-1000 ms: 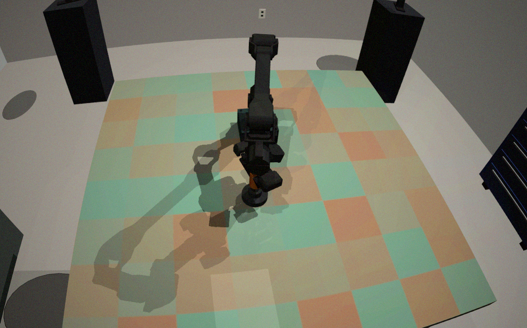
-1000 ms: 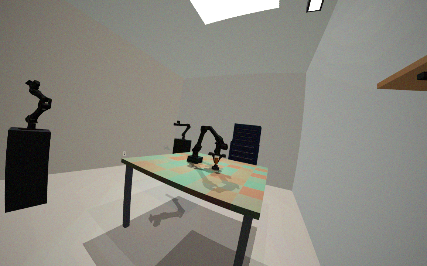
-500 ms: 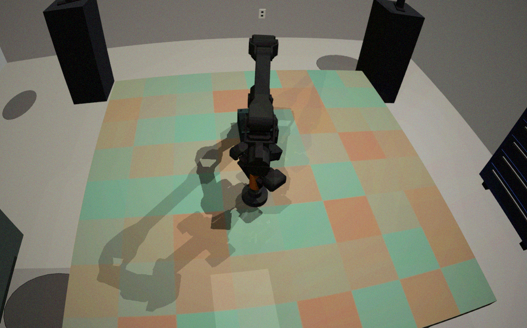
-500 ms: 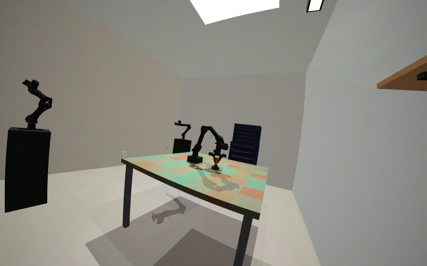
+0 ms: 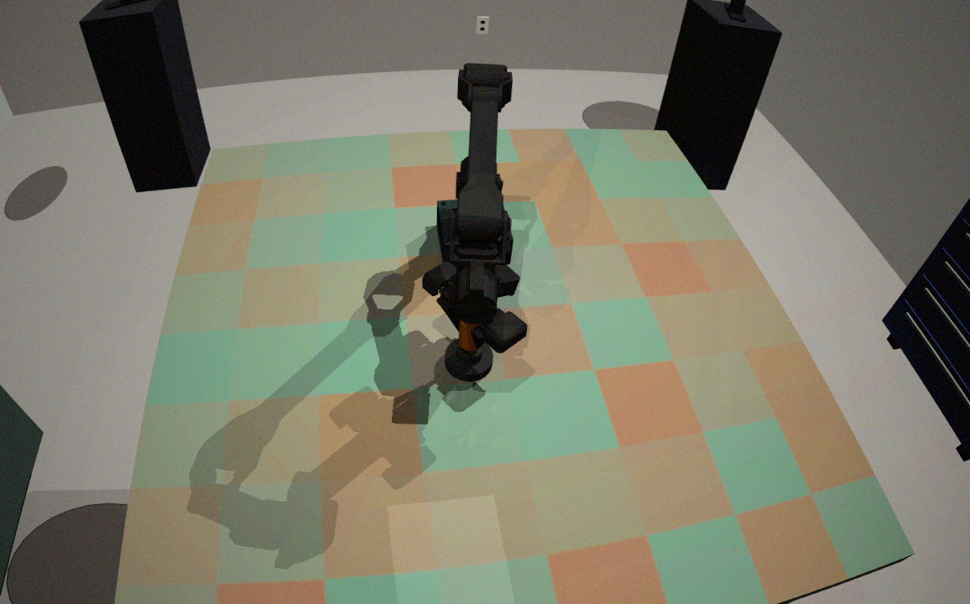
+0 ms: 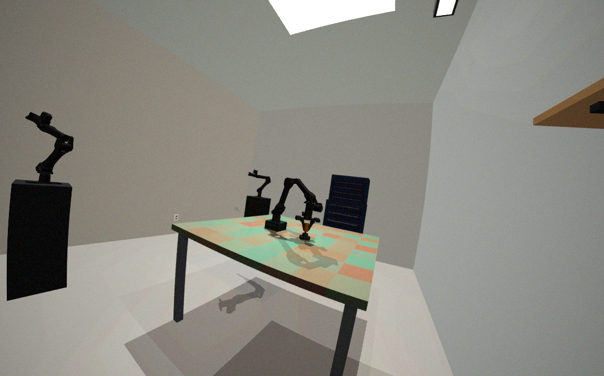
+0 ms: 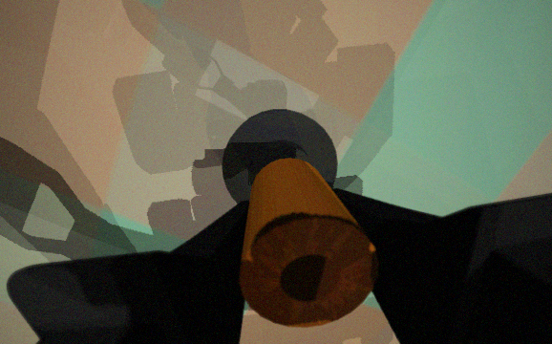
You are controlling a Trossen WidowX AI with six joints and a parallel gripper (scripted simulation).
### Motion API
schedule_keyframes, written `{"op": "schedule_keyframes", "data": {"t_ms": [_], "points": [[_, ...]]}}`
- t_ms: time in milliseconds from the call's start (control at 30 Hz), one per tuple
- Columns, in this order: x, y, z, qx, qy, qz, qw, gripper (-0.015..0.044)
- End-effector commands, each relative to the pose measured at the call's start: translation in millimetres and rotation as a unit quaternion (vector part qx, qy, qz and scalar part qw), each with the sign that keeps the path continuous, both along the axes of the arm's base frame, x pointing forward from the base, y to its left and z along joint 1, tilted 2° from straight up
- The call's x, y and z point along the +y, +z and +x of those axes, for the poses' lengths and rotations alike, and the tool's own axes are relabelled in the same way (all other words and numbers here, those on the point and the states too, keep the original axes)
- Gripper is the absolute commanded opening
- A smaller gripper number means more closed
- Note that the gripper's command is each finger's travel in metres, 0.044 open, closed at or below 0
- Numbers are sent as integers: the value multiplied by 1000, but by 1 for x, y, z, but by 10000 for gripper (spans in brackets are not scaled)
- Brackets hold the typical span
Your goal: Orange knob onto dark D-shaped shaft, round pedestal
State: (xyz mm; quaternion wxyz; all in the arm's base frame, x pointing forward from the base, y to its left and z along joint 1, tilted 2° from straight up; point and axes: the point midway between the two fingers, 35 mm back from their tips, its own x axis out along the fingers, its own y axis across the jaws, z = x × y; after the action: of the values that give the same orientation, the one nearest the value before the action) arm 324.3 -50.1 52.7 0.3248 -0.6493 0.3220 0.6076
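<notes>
Wrist view first: from the left, one dark finger pressed the orange knob [image 5: 466, 335] [image 6: 306, 227] [image 7: 300, 191], the other met it from the right, so my gripper [image 5: 467, 330] [image 6: 306, 226] [image 7: 290, 203] had it clamped upright over the round pedestal [image 5: 468, 363] [image 6: 304, 236] [image 7: 281, 125]. I judged it light, stiff and perhaps slick, best gripped squarely across its round sides, since it might twist if the flats disagreed. Whether it touched the shaft, I couldn't tell.
</notes>
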Motion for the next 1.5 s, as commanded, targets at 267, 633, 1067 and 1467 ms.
{"op": "schedule_keyframes", "data": {"t_ms": [267, 633, 1067, 1467], "points": [[1, 1, -3, 1, 3, 1, 1000, 0], [0, 4, -1, 3, 102, -5, 995, 0], [0, 0, 2, 3, 107, -5, 994, 0], [0, 0, 0, 3, 107, -5, 994, 0]]}}
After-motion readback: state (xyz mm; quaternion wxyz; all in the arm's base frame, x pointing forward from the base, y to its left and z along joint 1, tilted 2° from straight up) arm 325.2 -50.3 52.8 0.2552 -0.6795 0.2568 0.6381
